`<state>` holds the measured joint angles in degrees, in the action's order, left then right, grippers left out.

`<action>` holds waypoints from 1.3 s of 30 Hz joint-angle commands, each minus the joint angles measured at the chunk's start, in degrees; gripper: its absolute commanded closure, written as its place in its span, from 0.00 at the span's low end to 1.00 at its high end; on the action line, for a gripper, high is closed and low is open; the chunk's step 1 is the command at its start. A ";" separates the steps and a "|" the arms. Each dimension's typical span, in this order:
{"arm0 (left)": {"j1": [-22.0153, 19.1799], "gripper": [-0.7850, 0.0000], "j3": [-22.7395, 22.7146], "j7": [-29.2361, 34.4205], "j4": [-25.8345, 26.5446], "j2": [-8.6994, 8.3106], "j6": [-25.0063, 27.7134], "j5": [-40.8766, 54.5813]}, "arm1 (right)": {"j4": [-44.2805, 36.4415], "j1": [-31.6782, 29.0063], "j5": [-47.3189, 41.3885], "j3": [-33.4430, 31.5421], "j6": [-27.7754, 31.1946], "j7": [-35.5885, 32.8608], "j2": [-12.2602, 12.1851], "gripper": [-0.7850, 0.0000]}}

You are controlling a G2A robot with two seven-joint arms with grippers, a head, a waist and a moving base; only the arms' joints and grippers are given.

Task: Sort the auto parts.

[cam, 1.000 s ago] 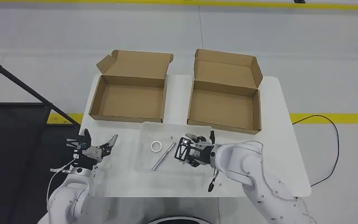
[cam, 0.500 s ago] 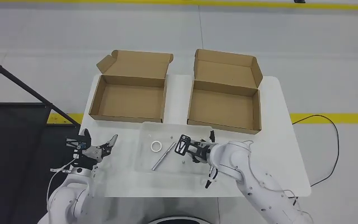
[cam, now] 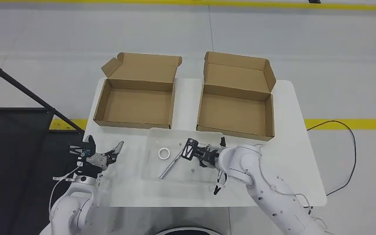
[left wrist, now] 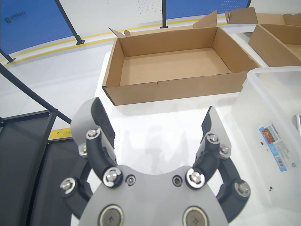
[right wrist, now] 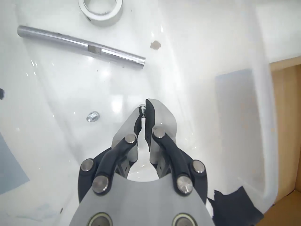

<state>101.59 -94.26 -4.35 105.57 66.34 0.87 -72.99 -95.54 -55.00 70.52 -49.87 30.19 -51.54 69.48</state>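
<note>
My right gripper (right wrist: 143, 114) is clamped on a small bolt (right wrist: 141, 107) inside the clear bin (right wrist: 256, 48). The right-hand box (cam: 235, 114) sits just beyond the bin, so that arm's nearest. My left gripper (left wrist: 154, 109) is spread wide, holding nothing.

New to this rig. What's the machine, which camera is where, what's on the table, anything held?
It is a two-armed robot at a white table. One picture looks down from above its arms; the other two come from a camera on each wrist. On the table stand two empty cardboard boxes, a left box and a right box, and nearer the robot a clear plastic bin. In the bin lie a metal rod, a pale ring and a loose bolt. The right gripper is inside the bin, jaws shut on another small bolt. The left gripper hangs beside the bin, jaws open, holding nothing.
</note>
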 commanded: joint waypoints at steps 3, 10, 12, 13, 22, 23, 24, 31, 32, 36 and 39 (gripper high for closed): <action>0.00 0.00 0.00 0.00 0.00 0.00 0.00 0.00 | -2.53 -0.25 -3.22 -4.39 3.30 5.18 -0.74 1.00; 0.00 0.00 0.00 0.00 0.00 0.00 0.00 0.00 | -7.14 0.05 -3.52 -11.85 3.81 7.68 -1.99 1.00; 0.00 0.00 0.00 0.00 0.00 0.00 0.00 0.00 | -7.39 0.84 -1.41 -12.73 0.75 5.95 -2.04 1.00; 0.00 0.00 0.00 0.00 0.00 0.00 0.00 0.00 | -6.72 1.35 -1.19 -13.02 -0.68 5.87 -1.99 1.00; 0.00 0.00 0.00 0.00 0.00 0.00 0.00 0.00 | 11.23 11.01 1.57 -11.07 -9.84 6.31 -0.46 1.00; 0.00 0.00 0.00 0.00 0.00 0.00 0.00 0.00 | 13.90 12.43 1.60 -10.39 -10.34 6.50 -0.16 1.00; 0.00 0.00 0.00 0.00 0.00 0.00 0.00 0.00 | 16.77 13.86 2.08 -9.72 -11.11 6.50 0.14 1.00; 0.00 0.00 0.00 0.00 0.00 0.00 0.00 0.00 | 21.03 16.20 1.18 -8.24 -11.36 7.66 0.85 1.00; 0.00 0.00 0.00 0.00 0.00 0.00 0.00 0.00 | 21.03 16.20 1.18 -8.24 -11.36 7.66 0.85 1.00; 0.00 0.00 0.00 0.00 0.00 0.00 0.00 0.00 | 20.59 15.71 1.97 -7.82 -11.28 8.08 0.86 1.00; 0.00 0.00 0.00 0.00 0.00 0.00 0.00 0.00 | 21.84 16.72 3.85 -5.48 -14.44 3.67 1.58 1.00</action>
<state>101.59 -94.26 -4.35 105.57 66.34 0.87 -72.99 -74.39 -38.99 74.13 -56.29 17.15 -45.51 70.71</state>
